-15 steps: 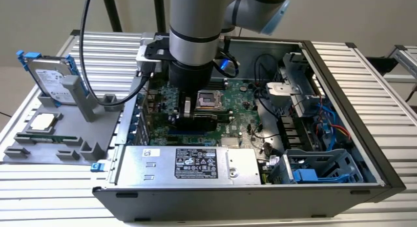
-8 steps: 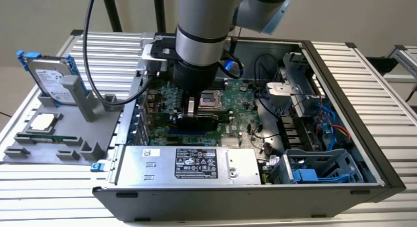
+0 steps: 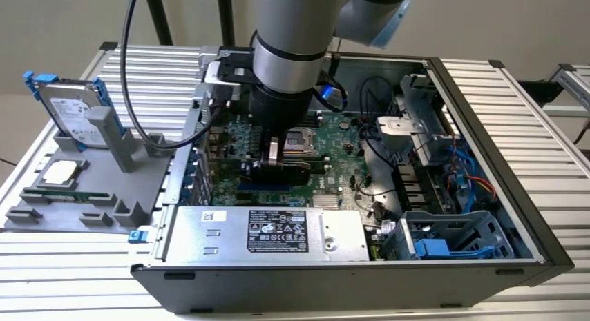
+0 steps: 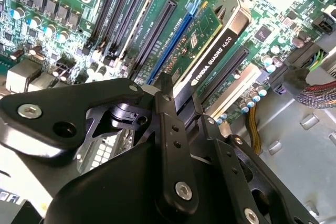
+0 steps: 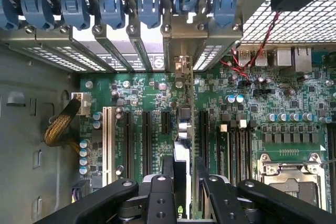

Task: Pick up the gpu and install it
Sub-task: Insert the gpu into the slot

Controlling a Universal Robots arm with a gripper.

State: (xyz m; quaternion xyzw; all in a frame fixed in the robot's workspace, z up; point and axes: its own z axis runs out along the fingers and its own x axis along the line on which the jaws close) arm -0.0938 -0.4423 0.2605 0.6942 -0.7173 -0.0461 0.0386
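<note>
the arm reaches down into the open computer case (image 3: 516, 217). the gripper (image 5: 182, 174) is clenched on the gpu (image 4: 210, 51), which stands on its edge over a long slot (image 5: 202, 129) on the green motherboard (image 3: 341, 138). in the exterior view a hard drive (image 3: 74, 114) stands at about nine o'clock from the case.
</note>
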